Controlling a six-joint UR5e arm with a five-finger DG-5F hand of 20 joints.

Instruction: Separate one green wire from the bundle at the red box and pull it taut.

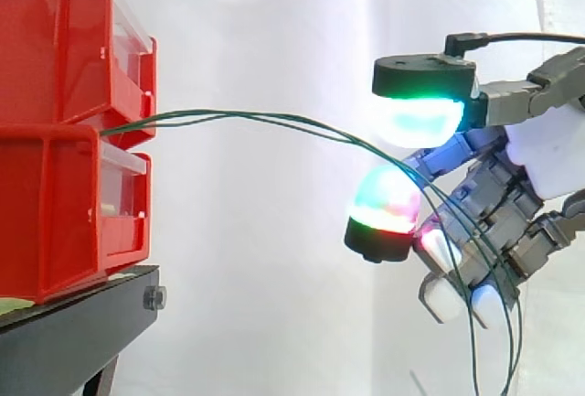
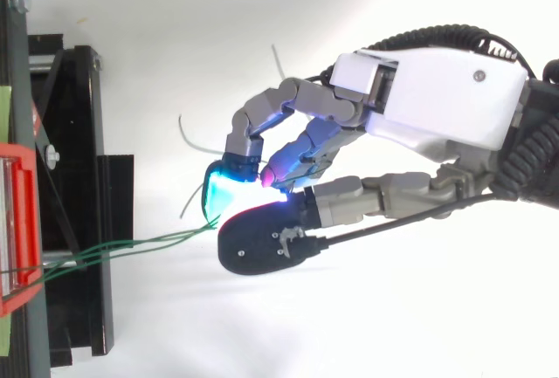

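Observation:
A bundle of thin green wires (image 1: 274, 122) leaves the gap between the two stacked red bins (image 1: 55, 122) and arcs slackly rightward to my hand (image 1: 539, 158). There the wires pass between the thumb pad (image 1: 420, 117) above and a curled fingertip (image 1: 384, 208) below, then hang down across the other curled fingers. A narrow gap shows between those two pads in the side view. From above, the wires (image 2: 131, 245) end under the thumb of the hand (image 2: 437, 90). Past the pads, the loose wire ends stand apart from each other.
The red bins sit on a black stand (image 1: 73, 332) at the left, also seen from above (image 2: 79, 221). A white curtain hangs behind. The wires' loose ends (image 1: 475, 359) dangle below the hand.

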